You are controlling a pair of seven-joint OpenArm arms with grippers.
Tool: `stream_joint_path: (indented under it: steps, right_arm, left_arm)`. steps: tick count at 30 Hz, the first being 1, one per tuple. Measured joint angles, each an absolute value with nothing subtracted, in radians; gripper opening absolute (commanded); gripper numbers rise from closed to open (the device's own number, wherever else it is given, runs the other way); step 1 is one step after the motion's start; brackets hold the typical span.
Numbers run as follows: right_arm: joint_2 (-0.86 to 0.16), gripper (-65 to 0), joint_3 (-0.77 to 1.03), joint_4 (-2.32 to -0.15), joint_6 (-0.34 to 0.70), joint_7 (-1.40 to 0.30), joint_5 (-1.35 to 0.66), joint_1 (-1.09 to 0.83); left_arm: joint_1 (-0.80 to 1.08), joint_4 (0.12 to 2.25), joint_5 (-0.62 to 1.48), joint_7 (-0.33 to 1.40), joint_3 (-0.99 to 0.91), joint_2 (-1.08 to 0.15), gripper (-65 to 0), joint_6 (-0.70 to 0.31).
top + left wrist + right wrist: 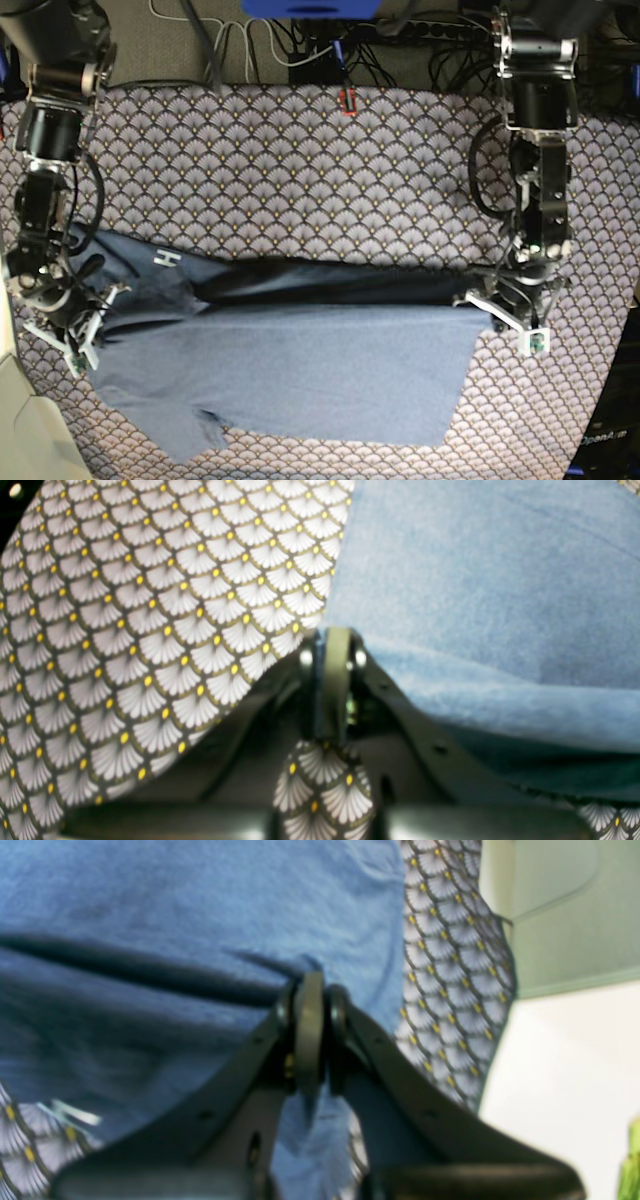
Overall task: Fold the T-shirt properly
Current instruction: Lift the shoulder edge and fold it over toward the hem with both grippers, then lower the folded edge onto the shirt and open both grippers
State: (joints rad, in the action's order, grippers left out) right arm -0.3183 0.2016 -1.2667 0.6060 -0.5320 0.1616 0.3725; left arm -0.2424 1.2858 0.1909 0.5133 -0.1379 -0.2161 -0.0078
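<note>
The left gripper (pixel 332 645) was clamped tight on an edge of the T-shirt (pixel 480 590), its two dark fingers pressed together with blue fabric bunched at their tips. The right gripper (pixel 311 990) was likewise pinched closed on a fold of the same shirt, cloth hanging down between its fingers.

The T-shirt (pixel 290 365) lay spread across the middle of the tablecloth (pixel 300 170), a scallop-patterned cover with small yellow dots. Only the base view showed the whole garment: a wide slate-blue sheet with one layer folded over along its far edge, a sleeve at the near corner, and white lettering (pixel 165 259) near the right gripper (pixel 82 322). The left wrist view showed the shirt's edge lifted slightly off the cloth beside the fingers. The right wrist view showed a dark crease running across the fabric.

In the base view both arms reached down from the far side of the table, wrists bent, each gripper low at one end of the shirt, the left gripper (pixel 510 310) at the opposite end from the right.
</note>
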Motion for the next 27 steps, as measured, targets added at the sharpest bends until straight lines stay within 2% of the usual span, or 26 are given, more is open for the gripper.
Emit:
stream_joint_path:
  steps: [14,21,27]
  right_arm:
    - [-0.311,-65.0,0.201,-1.034,0.609,-0.376,0.255,0.474]
    - [-0.31,-65.0,0.201,-1.029,0.607,-0.363,0.255,0.506]
    - [-0.302,-65.0,0.202,-1.028,0.606,-0.363,0.255,0.512]
  left_arm:
    - [-0.3,1.264,0.187,0.513,-0.138,-0.217,-64.7,-0.007]
    - [-0.351,1.196,0.187,0.513,-0.138,-0.218,-64.7,-0.007]
    - [-0.36,1.176,0.186,0.414,-0.096,-0.224,-64.7,-0.002]
